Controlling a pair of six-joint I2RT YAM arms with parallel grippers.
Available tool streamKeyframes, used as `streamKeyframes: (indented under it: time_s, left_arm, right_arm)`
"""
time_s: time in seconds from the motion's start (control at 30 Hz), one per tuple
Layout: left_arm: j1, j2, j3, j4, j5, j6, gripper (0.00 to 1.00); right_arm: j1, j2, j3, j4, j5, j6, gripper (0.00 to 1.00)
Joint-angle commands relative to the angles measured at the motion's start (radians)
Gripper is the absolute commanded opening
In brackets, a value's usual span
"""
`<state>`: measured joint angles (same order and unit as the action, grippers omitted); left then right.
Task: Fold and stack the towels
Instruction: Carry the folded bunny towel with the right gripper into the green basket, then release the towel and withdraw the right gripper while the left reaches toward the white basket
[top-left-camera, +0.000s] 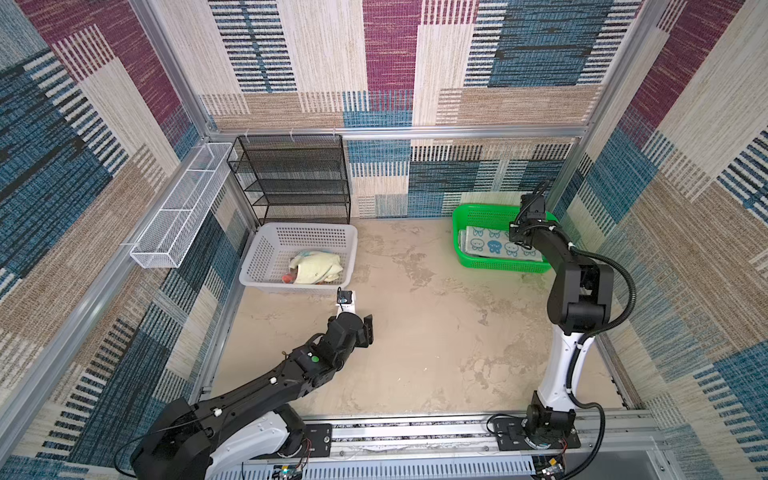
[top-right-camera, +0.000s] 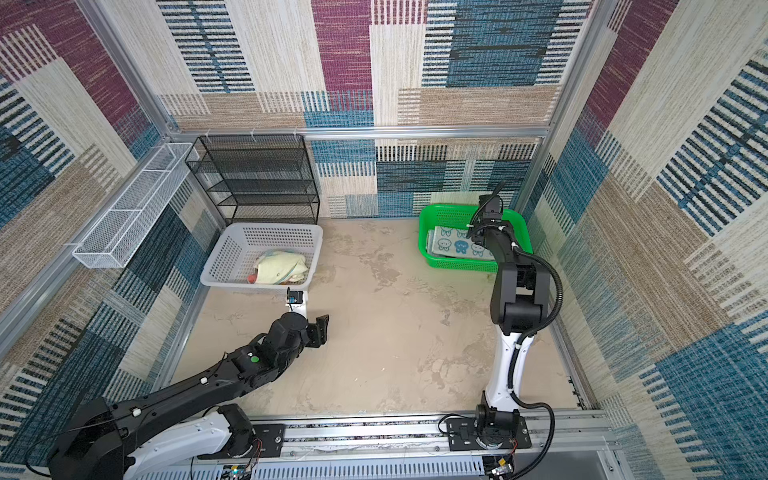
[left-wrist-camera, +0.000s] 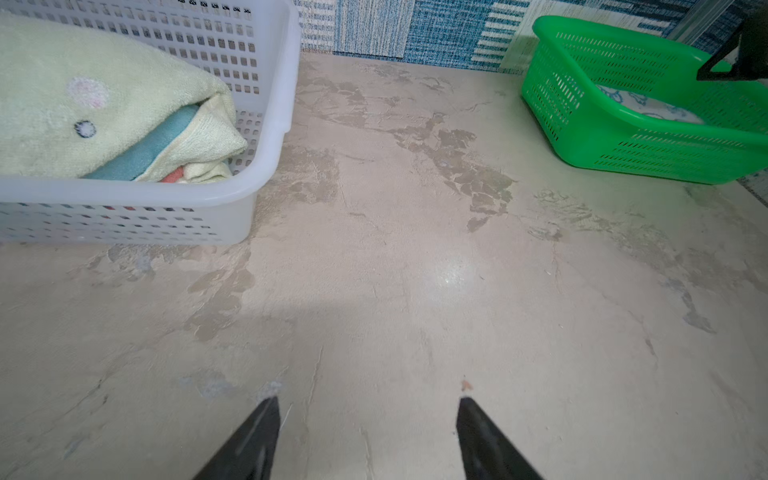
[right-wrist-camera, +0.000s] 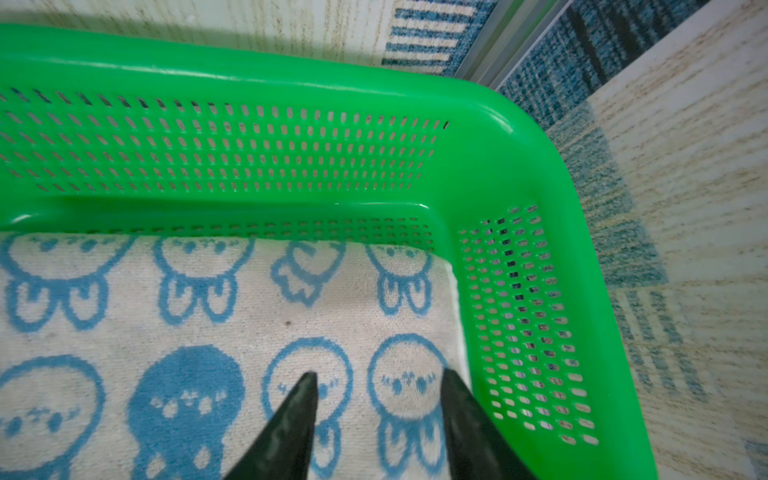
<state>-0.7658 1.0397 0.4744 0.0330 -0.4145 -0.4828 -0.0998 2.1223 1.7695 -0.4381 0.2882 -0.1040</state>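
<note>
A folded white towel with blue rabbit faces (top-left-camera: 490, 243) (right-wrist-camera: 208, 311) lies flat in the green basket (top-left-camera: 462, 220) (right-wrist-camera: 249, 70) at the back right. My right gripper (right-wrist-camera: 379, 374) is open just above that towel, near the basket's corner, and nothing sits between its fingers. In the white basket (top-left-camera: 299, 227) (left-wrist-camera: 268, 124) lie crumpled towels: a pale yellow one (top-left-camera: 316, 268) (left-wrist-camera: 83, 104) on top, with a teal one (left-wrist-camera: 153, 149) and an orange bit (left-wrist-camera: 172, 176) under it. My left gripper (top-left-camera: 368, 330) (left-wrist-camera: 368, 401) is open over bare table, in front of the white basket.
A black mesh shelf (top-left-camera: 291, 178) stands at the back left behind the white basket. A white wire rack (top-left-camera: 178, 208) hangs on the left wall. Patterned walls close in three sides, and the arms' metal rail (top-left-camera: 415, 432) runs along the front.
</note>
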Motion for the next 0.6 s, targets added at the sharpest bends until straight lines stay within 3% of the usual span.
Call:
streamKeyframes:
  time_s: [0.0, 0.13, 0.4, 0.57]
  left_arm:
    - [0.002, -0.001, 0.0, 0.003, 0.002, 0.024, 0.72]
    - [0.002, 0.005, 0.013, -0.015, 0.002, 0.028, 0.73]
    - [0.006, 0.053, 0.07, -0.072, -0.033, -0.001, 0.73]
    - [0.029, 0.087, 0.137, -0.144, -0.062, -0.038, 0.73]
  right_arm:
    - [0.001, -0.038, -0.041, 0.061, -0.064, 0.038, 0.75]
    - [0.002, -0.097, -0.113, 0.116, -0.112, 0.059, 1.0]
    - [0.056, -0.236, -0.241, 0.188, -0.163, 0.084, 1.0]
    - [0.156, -0.335, -0.36, 0.237, -0.183, 0.098, 1.0]
